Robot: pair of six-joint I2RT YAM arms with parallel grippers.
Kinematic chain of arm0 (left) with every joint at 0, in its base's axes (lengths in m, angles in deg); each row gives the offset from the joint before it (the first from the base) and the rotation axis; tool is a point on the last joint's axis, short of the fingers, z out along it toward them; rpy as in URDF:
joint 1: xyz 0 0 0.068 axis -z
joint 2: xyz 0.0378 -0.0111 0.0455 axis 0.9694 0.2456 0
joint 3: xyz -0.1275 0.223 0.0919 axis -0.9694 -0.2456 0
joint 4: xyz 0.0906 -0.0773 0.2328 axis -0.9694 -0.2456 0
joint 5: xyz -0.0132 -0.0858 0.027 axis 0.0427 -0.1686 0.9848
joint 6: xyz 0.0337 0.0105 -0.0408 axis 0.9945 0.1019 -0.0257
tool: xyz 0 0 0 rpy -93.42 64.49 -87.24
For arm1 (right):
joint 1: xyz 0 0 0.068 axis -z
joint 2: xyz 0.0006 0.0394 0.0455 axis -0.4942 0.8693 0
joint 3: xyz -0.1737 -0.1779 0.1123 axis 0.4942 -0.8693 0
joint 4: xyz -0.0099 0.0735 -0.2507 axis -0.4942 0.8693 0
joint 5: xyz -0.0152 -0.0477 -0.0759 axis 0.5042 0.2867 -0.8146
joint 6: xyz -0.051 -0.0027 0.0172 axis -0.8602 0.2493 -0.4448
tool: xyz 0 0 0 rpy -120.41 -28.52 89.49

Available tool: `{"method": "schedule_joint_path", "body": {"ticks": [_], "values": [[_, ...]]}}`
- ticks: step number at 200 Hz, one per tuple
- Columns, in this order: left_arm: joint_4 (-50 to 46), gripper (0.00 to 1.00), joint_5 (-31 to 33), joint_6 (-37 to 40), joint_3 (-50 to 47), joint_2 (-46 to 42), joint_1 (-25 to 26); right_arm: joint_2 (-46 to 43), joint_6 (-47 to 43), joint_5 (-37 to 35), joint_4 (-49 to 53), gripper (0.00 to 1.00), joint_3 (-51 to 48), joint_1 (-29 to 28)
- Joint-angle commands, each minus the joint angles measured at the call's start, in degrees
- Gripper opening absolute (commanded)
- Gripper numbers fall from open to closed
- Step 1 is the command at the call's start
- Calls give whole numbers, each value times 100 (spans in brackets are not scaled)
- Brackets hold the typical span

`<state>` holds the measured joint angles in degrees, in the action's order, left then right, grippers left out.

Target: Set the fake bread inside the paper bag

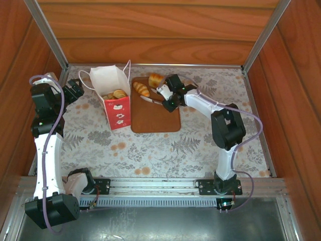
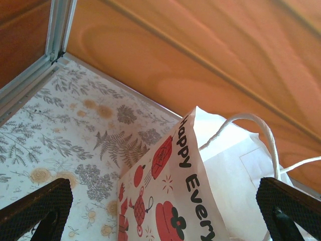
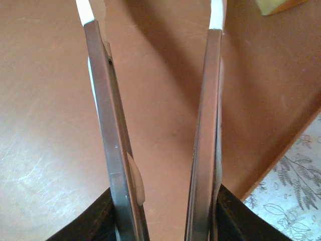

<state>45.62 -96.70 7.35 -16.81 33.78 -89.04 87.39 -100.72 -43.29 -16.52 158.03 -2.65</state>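
while the left hand (image 1: 76, 89) stands just to the left of the paper bag (image 1: 119, 113), its fingers (image 2: 37, 208) are spread wide. in the left wrist view the bag's red-printed side (image 2: 165, 201) and a white cord handle (image 2: 253, 120) lie between them. the bag stands upright on the flower-patterned bench (image 1: 150, 150), mouth open, and several pieces of fake bread (image 1: 117, 94) lie inside it, below the white rim. just right of the bag, close against its base, lies a flat brown board (image 1: 158, 118). on the part of the board nearest the bag's mouth rests a croissant (image 1: 141, 89). a squarish loaf (image 1: 156, 79) sits farther right of the bag, at the board's far edge. the right hand (image 1: 166, 98) hovers over the board, right of the bag beyond the croissant, closed on a pair of metal tongs (image 1: 150, 100). in the right wrist view the tongs' two arms (image 3: 113, 150) run out from between the dark fingers (image 3: 98, 223) and stand apart, white tips uppermost, with bare board (image 3: 50, 100) between and around them.
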Motion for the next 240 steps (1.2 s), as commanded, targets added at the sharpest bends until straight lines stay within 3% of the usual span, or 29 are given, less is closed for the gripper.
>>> {"method": "schedule_joint_path", "body": {"ticks": [1, 152, 205, 240], "values": [[95, 100, -55, 82, -69, -51, 24, 72, 246, -164, -95, 43, 239, -29], [101, 100, -117, 79, -50, 9, 11, 1051, 227, -260, 7, 41, 1285, -354], [30, 100, -175, 110, 19, -19, 16, 316, 499, -303, -230, 14, 624, -376], [1, 100, -216, -16, 129, -66, 11, -917, 1064, -342, -550, 7, -658, -378]]}}
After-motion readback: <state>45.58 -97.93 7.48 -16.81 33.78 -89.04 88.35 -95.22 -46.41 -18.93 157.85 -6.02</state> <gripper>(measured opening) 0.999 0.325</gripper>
